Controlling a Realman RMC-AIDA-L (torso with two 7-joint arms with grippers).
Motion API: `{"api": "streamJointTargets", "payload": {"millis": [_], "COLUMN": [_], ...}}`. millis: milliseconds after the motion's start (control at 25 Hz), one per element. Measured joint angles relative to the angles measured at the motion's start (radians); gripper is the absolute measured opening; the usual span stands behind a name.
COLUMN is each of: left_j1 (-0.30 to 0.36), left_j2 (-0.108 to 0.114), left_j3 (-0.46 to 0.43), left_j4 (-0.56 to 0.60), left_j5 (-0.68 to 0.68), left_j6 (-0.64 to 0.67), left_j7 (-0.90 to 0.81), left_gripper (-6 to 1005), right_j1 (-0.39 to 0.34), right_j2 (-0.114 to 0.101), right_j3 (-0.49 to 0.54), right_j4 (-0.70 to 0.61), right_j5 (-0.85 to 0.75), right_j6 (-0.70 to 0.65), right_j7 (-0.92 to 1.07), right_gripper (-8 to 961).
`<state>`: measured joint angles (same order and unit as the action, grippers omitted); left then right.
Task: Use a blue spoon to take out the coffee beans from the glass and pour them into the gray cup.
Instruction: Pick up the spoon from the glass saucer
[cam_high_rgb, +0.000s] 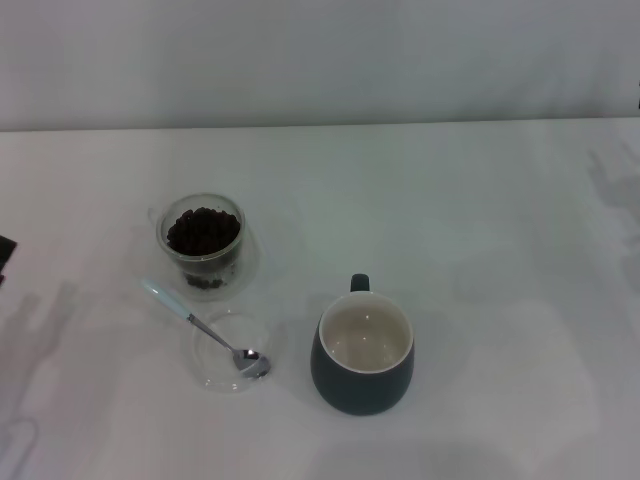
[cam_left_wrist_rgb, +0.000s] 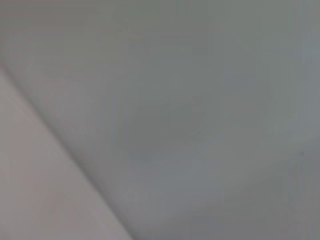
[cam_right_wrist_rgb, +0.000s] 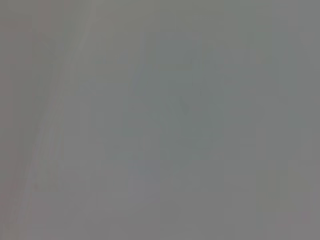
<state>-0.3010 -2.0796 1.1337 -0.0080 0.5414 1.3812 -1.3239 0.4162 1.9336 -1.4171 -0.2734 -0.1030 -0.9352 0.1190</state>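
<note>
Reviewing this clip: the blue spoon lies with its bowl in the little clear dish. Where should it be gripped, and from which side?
Probably the pale handle of the blue spoon, from above on the robot's left. The handle slopes up and out over the rim of the clear dish, toward the glass, so it looks clear of the table. The metal bowl lies low inside the dish. The tip of the left tool is just in view at the left edge.

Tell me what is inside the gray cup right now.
Nothing shows inside the gray cup: only its bare cream-white wall and floor. The coffee beans all sit in the glass. The near inner wall is hidden by the rim.
</note>
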Motion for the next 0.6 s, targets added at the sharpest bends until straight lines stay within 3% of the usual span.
{"api": "streamJointTargets", "payload": {"millis": [240, 600], "left_j1": [-0.022, -0.091], "left_j2": [0.002, 0.009], "left_j3": [0.117, 0.315], "left_j4": [-0.001, 0.005], "left_j5": [0.0, 0.0], "left_j6": [-0.053, -0.137], "left_j7": [-0.168, -0.275], "left_gripper": [831, 831], "right_j1": [0.009, 0.015], "right_j2": [0.011, 0.026], "right_j3": [0.03, 0.032], "right_j4": [0.0, -0.021], "right_j5": [0.004, -0.002], "right_j6": [0.015, 0.01], "right_j7": [-0.018, -0.021], "right_gripper": [523, 523]}}
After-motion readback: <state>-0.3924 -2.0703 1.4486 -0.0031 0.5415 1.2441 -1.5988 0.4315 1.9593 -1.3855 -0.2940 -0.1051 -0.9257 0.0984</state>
